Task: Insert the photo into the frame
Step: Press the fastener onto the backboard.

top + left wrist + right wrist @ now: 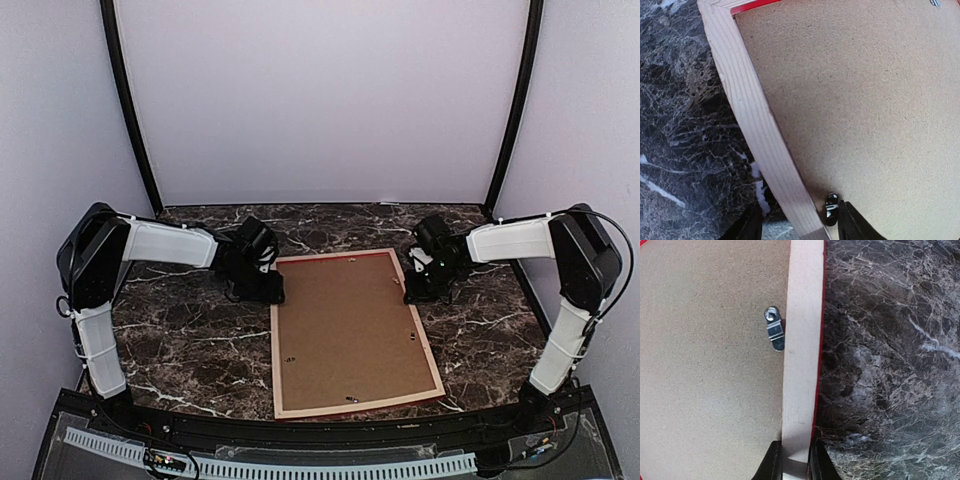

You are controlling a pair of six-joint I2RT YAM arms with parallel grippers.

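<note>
While the right gripper (pixel 794 460) pinches one rail to steady the face-down frame (pixel 277 350), the left gripper (pixel 800 225) straddles the opposite rail, half-open, probably about to clamp.

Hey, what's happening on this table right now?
Two robot arms are working on a frame that lies face down on the table, with a brown backing board sitting in it. The right hand is clamped on the frame's right rail near the far corner. The left hand straddles the left rail opposite, one finger on each side, not gripping it. No photo shows in any view.
</note>
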